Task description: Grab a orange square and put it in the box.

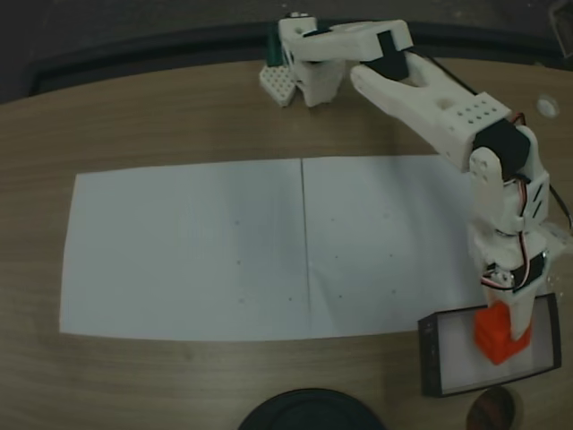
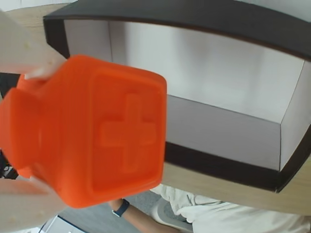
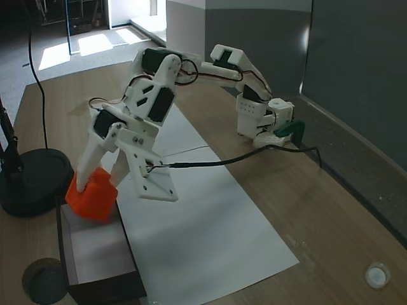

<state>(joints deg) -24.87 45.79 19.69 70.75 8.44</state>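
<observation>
The orange square (image 1: pixel 501 333) is a bright orange block with a raised cross on one face (image 2: pixel 97 141). My gripper (image 1: pixel 503 315) is shut on it, and white fingers (image 2: pixel 22 51) press it from both sides in the wrist view. The block hangs over the box (image 1: pixel 431 358), a shallow tray with black walls (image 2: pixel 218 167) and a white floor. In a fixed view, the orange square (image 3: pixel 94 194) sits at the far end of the box (image 3: pixel 95 251), under my gripper (image 3: pixel 95 184). I cannot tell whether the block touches the floor.
Two white paper sheets (image 1: pixel 269 242) cover the middle of the wooden table. A round black disc (image 1: pixel 309 410) and a small dark round object (image 1: pixel 492 410) lie near the box. A person's arm with a watch (image 2: pixel 121 208) shows below the table edge. The arm's base (image 1: pixel 304 63) stands at the table's far edge.
</observation>
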